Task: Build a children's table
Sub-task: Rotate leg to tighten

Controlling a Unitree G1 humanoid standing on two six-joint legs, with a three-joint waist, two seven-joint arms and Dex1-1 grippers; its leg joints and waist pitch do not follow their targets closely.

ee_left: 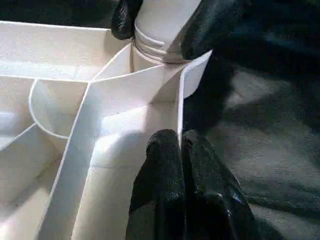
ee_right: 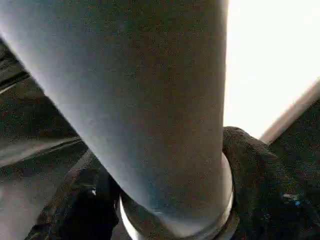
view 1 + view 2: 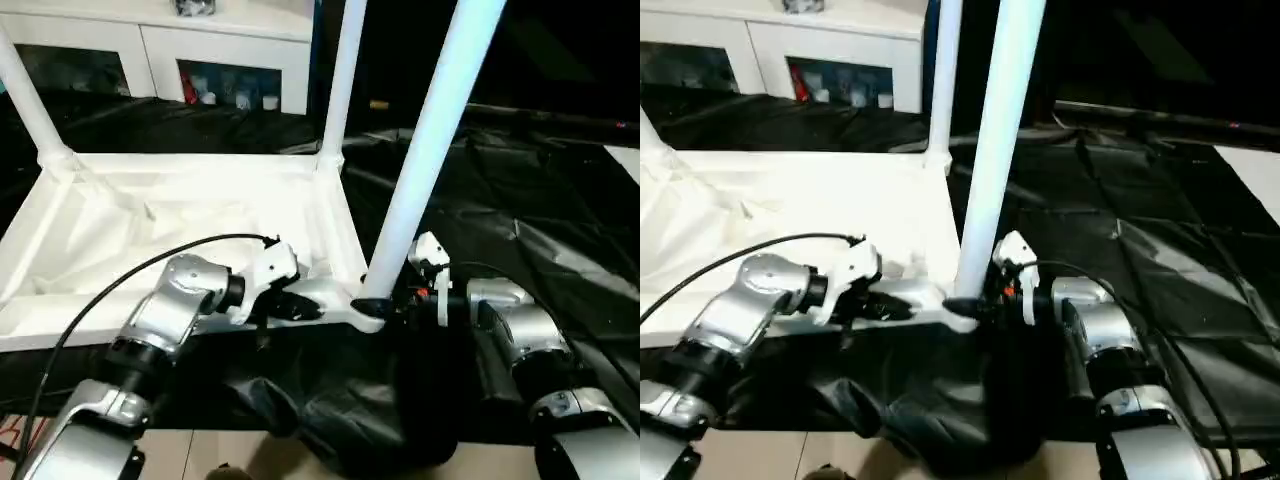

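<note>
While your right hand (image 3: 385, 303) is clamped on the leg (image 3: 425, 150) at the tabletop's (image 3: 180, 220) near-right socket, twist it to screw it in; left hand (image 1: 181, 150), fingers together, braces the rim.

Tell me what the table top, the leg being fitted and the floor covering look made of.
Table top: white moulded plastic, judging by thin ribs and rounded socket walls on its underside, slightly glossy. Leg: same smooth white plastic, apparently a tapered tube with a ringed base. Floor covering: black sheeting, probably thin plastic film, creased and shiny.
</note>
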